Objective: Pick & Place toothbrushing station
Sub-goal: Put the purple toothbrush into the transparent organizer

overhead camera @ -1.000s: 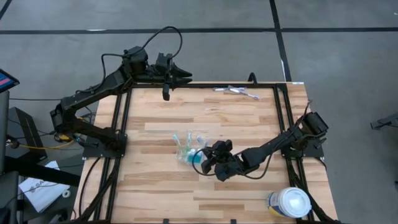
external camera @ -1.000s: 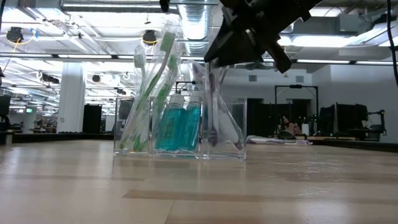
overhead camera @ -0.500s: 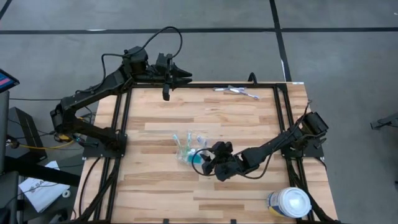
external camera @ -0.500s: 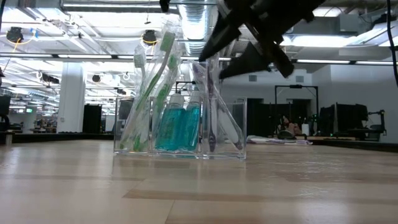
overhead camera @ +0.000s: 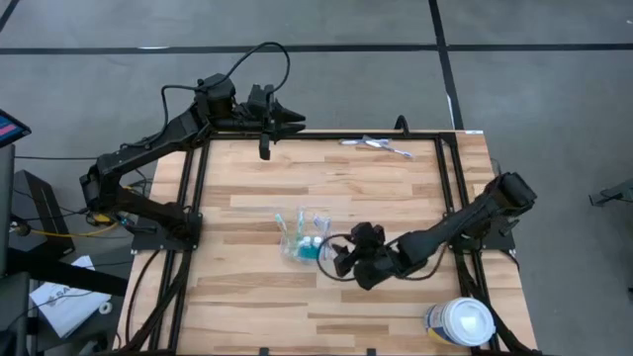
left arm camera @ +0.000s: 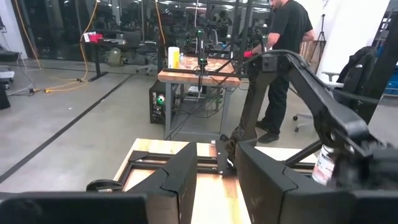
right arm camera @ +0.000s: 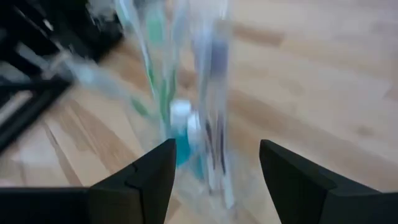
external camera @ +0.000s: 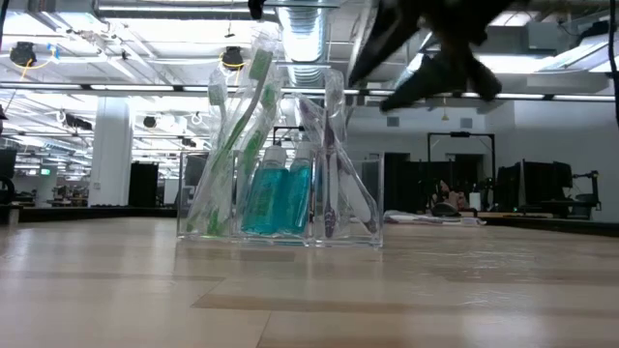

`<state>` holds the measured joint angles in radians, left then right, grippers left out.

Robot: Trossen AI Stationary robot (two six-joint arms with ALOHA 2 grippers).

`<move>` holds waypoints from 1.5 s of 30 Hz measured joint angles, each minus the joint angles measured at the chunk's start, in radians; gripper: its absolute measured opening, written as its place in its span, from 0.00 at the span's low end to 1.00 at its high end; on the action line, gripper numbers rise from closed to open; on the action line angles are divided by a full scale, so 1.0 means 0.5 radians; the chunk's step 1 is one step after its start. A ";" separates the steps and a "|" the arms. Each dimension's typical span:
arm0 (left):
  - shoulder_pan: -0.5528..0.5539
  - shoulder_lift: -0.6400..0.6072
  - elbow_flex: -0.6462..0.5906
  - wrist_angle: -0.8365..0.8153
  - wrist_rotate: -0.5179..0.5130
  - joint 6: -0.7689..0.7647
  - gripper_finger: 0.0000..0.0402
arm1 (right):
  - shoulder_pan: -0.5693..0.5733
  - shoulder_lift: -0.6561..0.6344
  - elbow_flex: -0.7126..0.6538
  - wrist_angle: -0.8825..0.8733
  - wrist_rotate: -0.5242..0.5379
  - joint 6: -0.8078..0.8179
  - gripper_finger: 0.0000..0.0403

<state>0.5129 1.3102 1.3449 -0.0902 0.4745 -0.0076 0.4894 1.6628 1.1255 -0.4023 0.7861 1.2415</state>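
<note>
With its jaws spread and nothing between them, the right gripper (overhead camera: 341, 259) sits just clear of the toothbrushing station (overhead camera: 305, 235), which stands upright ahead of them on the table (overhead camera: 396, 193); placement looks done, probably only withdrawal remains.

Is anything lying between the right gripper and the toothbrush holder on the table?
Nothing: in the high view only bare wood separates the right gripper, fingers open, from the clear toothbrush holder. The right wrist view shows the same open gap.
</note>
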 joint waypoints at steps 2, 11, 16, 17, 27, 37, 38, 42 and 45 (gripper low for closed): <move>0.000 0.000 0.000 -0.001 -0.001 -0.002 0.26 | 0.003 -0.126 0.000 -0.096 0.078 -0.035 0.55; 0.273 0.248 -0.002 -0.354 0.030 -0.105 0.26 | -0.282 -0.649 0.000 -0.672 0.166 -0.143 0.55; 0.318 0.476 -0.001 -0.353 0.187 -0.019 0.26 | -0.512 -0.915 0.093 -0.514 0.185 -0.523 0.55; 0.304 0.521 -0.001 -0.345 0.188 0.021 0.26 | -0.553 -0.958 0.122 -0.477 0.196 -0.613 0.55; 0.177 0.913 0.154 -0.285 0.235 0.167 0.26 | -0.851 -1.104 0.479 -0.344 0.157 -1.280 0.55; 0.182 1.218 0.581 -0.686 0.001 0.373 0.26 | -1.248 -1.102 0.500 -0.520 -0.307 -1.517 0.55; 0.181 1.248 0.619 -0.740 -0.013 0.414 0.26 | -1.288 -1.101 0.500 -0.514 -0.378 -1.555 0.55; 0.179 1.355 0.692 -0.796 -0.018 0.431 0.26 | -1.428 -1.101 0.500 -0.470 -0.605 -1.694 0.55; 0.170 1.434 0.747 -0.776 -0.017 0.411 0.26 | -1.500 -1.100 0.500 -0.430 -0.718 -1.772 0.55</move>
<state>0.5979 2.0272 1.7186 -0.4780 0.4663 0.1979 -0.2607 1.1126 1.3754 -0.6171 0.4270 0.3556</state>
